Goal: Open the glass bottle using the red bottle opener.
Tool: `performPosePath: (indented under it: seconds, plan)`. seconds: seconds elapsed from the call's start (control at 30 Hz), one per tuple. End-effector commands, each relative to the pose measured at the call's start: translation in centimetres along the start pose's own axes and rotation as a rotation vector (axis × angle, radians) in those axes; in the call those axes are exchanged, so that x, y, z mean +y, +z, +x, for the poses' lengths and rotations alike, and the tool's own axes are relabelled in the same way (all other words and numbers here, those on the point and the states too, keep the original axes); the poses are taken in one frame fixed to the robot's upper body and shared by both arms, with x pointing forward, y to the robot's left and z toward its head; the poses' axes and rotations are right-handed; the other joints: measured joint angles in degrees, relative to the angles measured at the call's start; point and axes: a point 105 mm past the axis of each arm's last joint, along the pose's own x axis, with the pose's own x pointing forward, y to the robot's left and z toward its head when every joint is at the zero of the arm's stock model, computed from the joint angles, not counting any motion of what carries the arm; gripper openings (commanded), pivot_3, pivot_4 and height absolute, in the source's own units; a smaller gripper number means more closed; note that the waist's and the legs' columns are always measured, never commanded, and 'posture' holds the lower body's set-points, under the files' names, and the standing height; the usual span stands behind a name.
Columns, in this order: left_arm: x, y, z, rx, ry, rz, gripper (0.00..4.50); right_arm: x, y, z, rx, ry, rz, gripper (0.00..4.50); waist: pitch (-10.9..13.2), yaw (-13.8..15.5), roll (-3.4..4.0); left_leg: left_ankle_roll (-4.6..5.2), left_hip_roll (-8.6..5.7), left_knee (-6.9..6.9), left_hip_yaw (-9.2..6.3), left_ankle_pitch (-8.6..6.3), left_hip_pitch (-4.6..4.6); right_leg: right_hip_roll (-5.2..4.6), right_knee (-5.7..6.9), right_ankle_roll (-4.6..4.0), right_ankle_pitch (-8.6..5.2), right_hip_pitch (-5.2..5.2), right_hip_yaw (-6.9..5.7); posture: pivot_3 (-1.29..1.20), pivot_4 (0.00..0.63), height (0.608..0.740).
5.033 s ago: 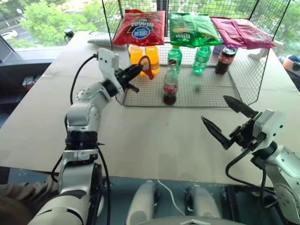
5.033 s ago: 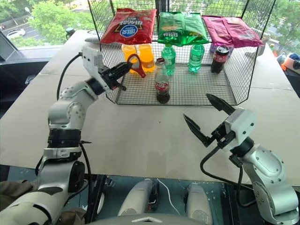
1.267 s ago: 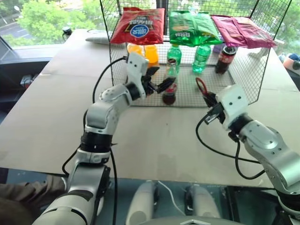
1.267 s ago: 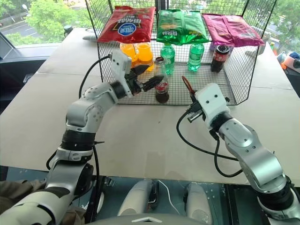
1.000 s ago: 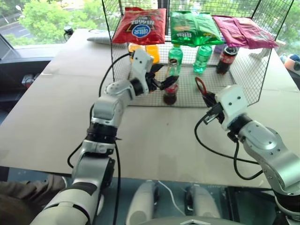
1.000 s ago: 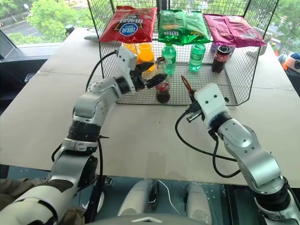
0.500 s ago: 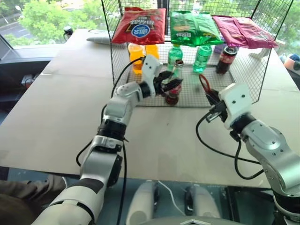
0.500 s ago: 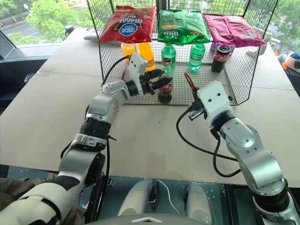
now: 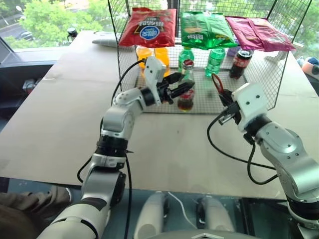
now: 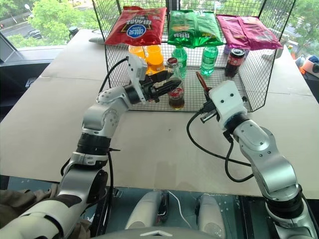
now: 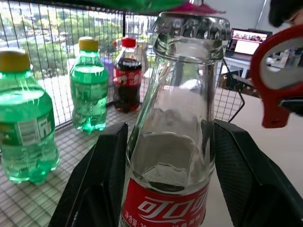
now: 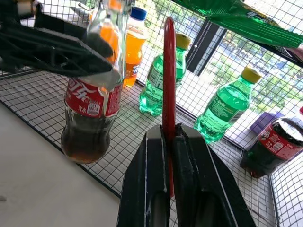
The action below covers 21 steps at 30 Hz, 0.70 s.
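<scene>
The glass bottle, with dark cola, a red label and a crown cap, is at the front of the wire rack floor. My left gripper reaches in from the left and is shut on the bottle's shoulder below the neck; its black fingers flank the glass bottle. I cannot tell whether the base rests on the mesh. To the bottle's right, my right gripper is shut on the handle of the red bottle opener, held upright with its ring head about level with the cap.
The wire rack holds two orange bottles, two green bottles and a plastic cola bottle at the back. Bags of crisps lie on top. The tan table lies bare in front.
My left gripper, open around the bottle a second ago, has shut on it and drawn back a little. Five seconds ago it held the opener, which the right gripper now holds.
</scene>
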Motion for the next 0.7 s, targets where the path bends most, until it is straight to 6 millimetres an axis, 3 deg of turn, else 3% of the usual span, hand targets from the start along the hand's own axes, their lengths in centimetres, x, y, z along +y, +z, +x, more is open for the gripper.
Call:
performPosePath:
  seconds: [0.03, 0.17, 0.3, 0.47, 0.7]
  plan:
    - [-1.7, 2.4, -0.4, -0.064, -0.064, 0.042, 2.07, -1.0, 1.6, 0.0, -0.070, -0.039, -0.071, 0.00, 0.0, 0.0, 0.00, -0.01, 0.00, 0.00, 0.00, 0.01, 0.00, 0.00, 0.02, 0.00, 0.00, 0.00, 0.00, 0.00, 0.150, 0.740]
    - [-3.5, 1.6, -1.1, -0.024, -0.119, 0.020, 2.07, -1.2, 2.2, 0.2, -0.117, -0.067, -0.153, 0.00, 0.0, -0.1, 0.01, -0.05, 0.00, 0.04, 0.01, 0.03, 0.01, 0.01, 0.06, 0.00, 0.00, -0.01, 0.02, 0.00, 0.150, 0.740]
    - [-4.3, 0.2, -1.3, 0.011, -0.129, 0.000, 2.07, 0.0, 1.9, 0.1, -0.147, -0.045, -0.214, 0.00, 0.0, 0.1, 0.00, -0.21, -0.01, 0.05, -0.01, 0.13, 0.01, 0.02, 0.09, 0.00, -0.01, 0.00, 0.00, 0.00, 0.150, 0.740]
    - [-4.5, -0.8, -1.3, 0.028, -0.120, -0.007, 2.07, 1.7, 0.8, 0.3, -0.157, -0.006, -0.256, 0.00, 0.0, 0.0, 0.01, -0.19, -0.01, 0.17, 0.00, 0.12, 0.01, 0.02, 0.16, 0.01, -0.01, 0.00, 0.01, 0.00, 0.150, 0.740]
    - [-4.5, -1.8, -2.0, 0.049, -0.117, 0.001, 2.07, 2.2, 0.4, 0.5, -0.167, -0.012, -0.238, 0.00, 0.0, 0.0, 0.01, -0.18, 0.02, 0.22, -0.01, 0.11, 0.04, 0.02, 0.32, -0.01, -0.02, -0.03, 0.03, 0.00, 0.150, 0.740]
